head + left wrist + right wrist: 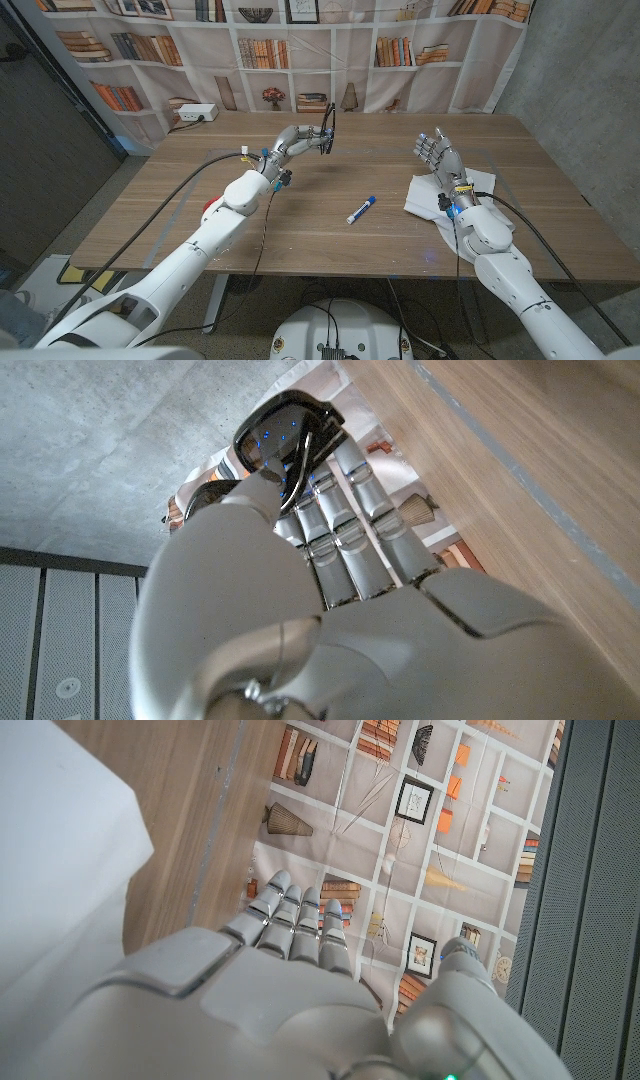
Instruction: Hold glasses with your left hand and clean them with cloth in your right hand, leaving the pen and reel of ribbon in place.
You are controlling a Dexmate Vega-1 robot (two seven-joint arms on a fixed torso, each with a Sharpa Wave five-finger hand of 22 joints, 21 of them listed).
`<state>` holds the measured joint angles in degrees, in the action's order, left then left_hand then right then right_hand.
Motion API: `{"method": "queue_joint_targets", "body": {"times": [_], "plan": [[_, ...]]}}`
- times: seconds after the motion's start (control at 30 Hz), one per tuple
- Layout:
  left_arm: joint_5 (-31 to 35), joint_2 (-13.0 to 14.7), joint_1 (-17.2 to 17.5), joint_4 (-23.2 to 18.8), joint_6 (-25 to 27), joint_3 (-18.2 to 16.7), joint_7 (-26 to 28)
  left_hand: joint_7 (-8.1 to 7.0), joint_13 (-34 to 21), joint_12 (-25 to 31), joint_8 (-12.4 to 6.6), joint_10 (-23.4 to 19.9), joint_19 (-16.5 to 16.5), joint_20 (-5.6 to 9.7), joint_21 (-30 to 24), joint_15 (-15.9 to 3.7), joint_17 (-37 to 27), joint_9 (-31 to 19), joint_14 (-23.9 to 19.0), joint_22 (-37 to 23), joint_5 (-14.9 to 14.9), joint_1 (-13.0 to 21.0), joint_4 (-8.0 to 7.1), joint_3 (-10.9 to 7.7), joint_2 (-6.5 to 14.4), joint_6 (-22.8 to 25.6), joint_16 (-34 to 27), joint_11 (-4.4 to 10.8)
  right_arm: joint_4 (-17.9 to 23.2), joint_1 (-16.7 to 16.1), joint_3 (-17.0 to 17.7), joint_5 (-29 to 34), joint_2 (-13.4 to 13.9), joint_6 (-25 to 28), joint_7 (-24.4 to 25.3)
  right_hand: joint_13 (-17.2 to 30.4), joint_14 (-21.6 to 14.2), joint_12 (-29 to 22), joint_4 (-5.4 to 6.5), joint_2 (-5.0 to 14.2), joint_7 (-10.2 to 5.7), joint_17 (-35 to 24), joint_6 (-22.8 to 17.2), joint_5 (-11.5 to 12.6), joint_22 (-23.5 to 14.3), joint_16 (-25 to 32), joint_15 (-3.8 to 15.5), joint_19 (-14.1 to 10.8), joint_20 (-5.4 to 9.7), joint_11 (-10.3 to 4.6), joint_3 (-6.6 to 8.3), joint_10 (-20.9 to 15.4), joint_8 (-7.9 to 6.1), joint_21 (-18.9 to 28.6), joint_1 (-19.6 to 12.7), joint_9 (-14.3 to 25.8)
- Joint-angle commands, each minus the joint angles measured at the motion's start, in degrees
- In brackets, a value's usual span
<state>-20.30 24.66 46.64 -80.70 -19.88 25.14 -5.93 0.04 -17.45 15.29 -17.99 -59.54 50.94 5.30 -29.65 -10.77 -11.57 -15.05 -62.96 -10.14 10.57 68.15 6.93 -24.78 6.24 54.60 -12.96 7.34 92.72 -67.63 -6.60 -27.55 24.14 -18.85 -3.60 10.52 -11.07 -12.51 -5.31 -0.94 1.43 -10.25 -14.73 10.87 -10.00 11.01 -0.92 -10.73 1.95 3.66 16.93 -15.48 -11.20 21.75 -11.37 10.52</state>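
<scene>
Left hand (292, 142) holding glasses (327, 130), pen (361, 209) labelled, cloth (428, 193)

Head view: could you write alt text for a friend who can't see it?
The left robot hand holds black glasses above a wooden table; the open right robot hand hovers over a white cloth. A blue-capped pen lies between them.

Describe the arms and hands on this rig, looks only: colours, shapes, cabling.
Both arms have smooth white rounded shells. The left hand and right hand are silver-grey metal with segmented fingers and pale grey rounded backs. Black cables run along each forearm, looping free by the wrists. Small blue fittings sit at both wrists, and a red patch shows near the left elbow.
</scene>
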Motion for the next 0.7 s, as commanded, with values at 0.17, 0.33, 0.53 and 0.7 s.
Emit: {"method": "queue_joint_targets", "body": {"times": [0.17,0.33,0.53,0.7], "plan": [[-19.0,-10.4,-3.4,12.7,-2.8,-1.1,-20.5,1.60,-0.8,0.4,-0.66,-0.2,0.2,-0.31,-0.1,-1.38,-0.4,-0.6,-1.5,-0.1,0.1,0.6,0.15,-0.71,0.9,2.1,-0.5,-0.29,6.3,-5.4,4.0,3.6,5.8,-1.9,2.4,0.2,-0.5,0.0,-0.68,0.87,-0.20,-0.1,-0.6,0.0,-0.1,-0.2,0.16,-0.5,1.06,-0.26,0.38,-0.6,-0.10,-0.4,-0.7,0.3],[-20.0,-13.2,-4.6,15.3,-2.1,-1.6,-23.9,1.55,-1.1,0.4,-0.77,-0.1,0.2,-0.33,-0.1,-1.33,-0.5,-0.8,-1.7,-0.1,0.1,0.7,0.16,-0.78,0.9,2.0,-0.6,-0.38,7.6,-7.1,5.1,4.7,7.5,-2.6,3.4,0.2,-0.5,0.1,-0.85,1.03,-0.20,0.0,-0.6,0.0,-0.1,-0.2,0.19,-0.5,1.08,-0.33,0.49,-0.6,-0.08,-0.6,-1.0,0.3],[-20.0,-16.3,-6.3,18.3,-1.2,-2.2,-26.1,1.61,-1.4,0.5,-0.88,-0.3,0.3,-0.35,-0.1,-1.32,-0.6,-1.0,-1.7,-0.1,0.1,0.6,0.15,-0.83,0.9,2.0,-0.6,-0.35,8.6,-9.3,6.1,6.5,9.4,-3.7,4.6,0.2,-0.5,0.1,-1.03,1.20,-0.27,0.0,-0.6,0.0,-0.1,-0.2,0.25,-0.6,1.09,-0.22,0.60,-0.6,-0.07,-0.7,-1.4,0.3],[-18.7,-18.3,-7.3,20.6,-1.4,-2.6,-26.1,1.65,-1.8,0.6,-1.05,-0.6,0.8,-0.23,-0.3,-1.32,-0.7,-1.3,-2.2,-0.1,0.0,0.7,0.19,-0.90,0.8,2.1,-0.8,-0.69,10.0,-11.2,7.1,9.1,11.0,-3.8,6.6,0.2,-0.4,0.1,-1.26,1.37,-0.23,0.0,-0.5,0.0,-0.1,-0.2,0.27,-0.6,1.13,-0.27,0.74,-0.5,-0.03,-0.9,-1.8,0.3]]}}
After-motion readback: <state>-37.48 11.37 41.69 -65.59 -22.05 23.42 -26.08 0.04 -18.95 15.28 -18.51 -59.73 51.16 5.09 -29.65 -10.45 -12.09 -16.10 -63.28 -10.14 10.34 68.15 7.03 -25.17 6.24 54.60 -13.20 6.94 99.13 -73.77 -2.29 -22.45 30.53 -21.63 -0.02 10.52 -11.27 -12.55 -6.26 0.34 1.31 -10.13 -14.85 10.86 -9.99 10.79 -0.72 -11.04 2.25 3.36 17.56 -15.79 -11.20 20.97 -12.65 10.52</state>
